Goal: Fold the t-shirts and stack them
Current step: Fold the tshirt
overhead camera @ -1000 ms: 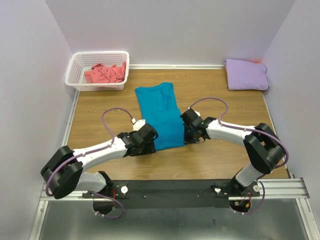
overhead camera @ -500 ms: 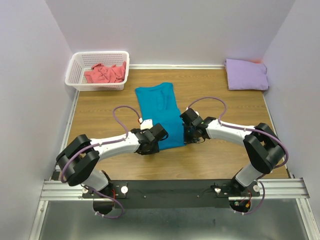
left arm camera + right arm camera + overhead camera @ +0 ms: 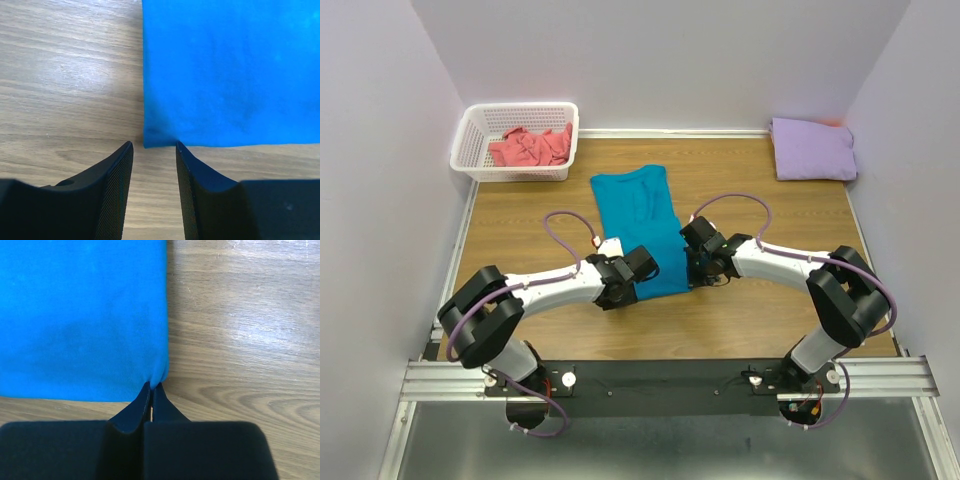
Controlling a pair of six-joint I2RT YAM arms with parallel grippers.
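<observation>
Quick rundown of the scene. There's a white plastic lattice basket (image 3: pixel 465 145) in the upper left of the top view, and the only thing in it is a crumpled coral-pink cloth t-shirt (image 3: pixel 530 147). Over in the upper right corner, a pale lavender cloth t-shirt (image 3: pixel 812 149) sits folded into a neat rectangle right against the wall.

The teal-blue cloth t-shirt (image 3: pixel 642 225) is the one being worked on. It lies flat in the middle of the wooden desk (image 3: pixel 520 215), folded into a long narrow strip that runs from centre frame down toward the arms.

Both arms reach inward and low, elbows bent out to the sides, meeting at the strip's lower edge. The left gripper (image 3: pixel 154 146) is at the lower left corner of the shirt. Its two black fingers stand apart with the corner sitting just past the tips, so it's open and not pinching anything. The right gripper (image 3: pixel 151 386) is at the lower right corner, clamped tight, with a little bunch of teal cloth caught between the tips. Purple cables loop up off both wrists.
</observation>
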